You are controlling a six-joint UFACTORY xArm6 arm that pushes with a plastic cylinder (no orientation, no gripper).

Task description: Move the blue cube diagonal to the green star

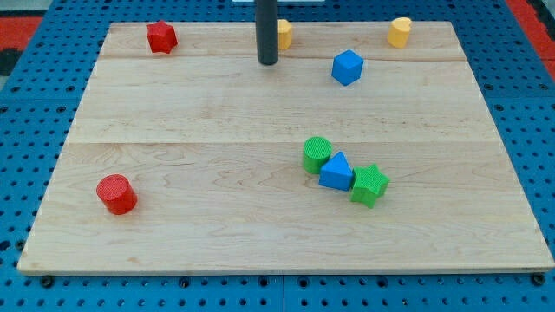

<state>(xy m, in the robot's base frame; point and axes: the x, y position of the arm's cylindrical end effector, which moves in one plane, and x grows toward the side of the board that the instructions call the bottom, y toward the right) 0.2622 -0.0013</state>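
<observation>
The rod comes down from the view's top, and its tip (267,62) rests on the wooden board (217,113) near the far edge, touching no block; it is a bare rod end with nothing to open or close. Just behind the rod, partly hidden by it, sits a yellow block (284,34) whose shape cannot be made out. The blue cube (347,67) lies to the view's right of the tip, near it but apart, with bare wood between them. A yellow heart-shaped block stands at the top right edge, and a red star (161,36) at the top left.

The green star (369,185) lies well below the cube, in the lower right. It touches a blue triangular block (336,172), which in turn touches a green cylinder (316,154), the three forming a slanting row. A red cylinder (115,193) stands alone at the lower left. Bare wood stretches across the board's middle.
</observation>
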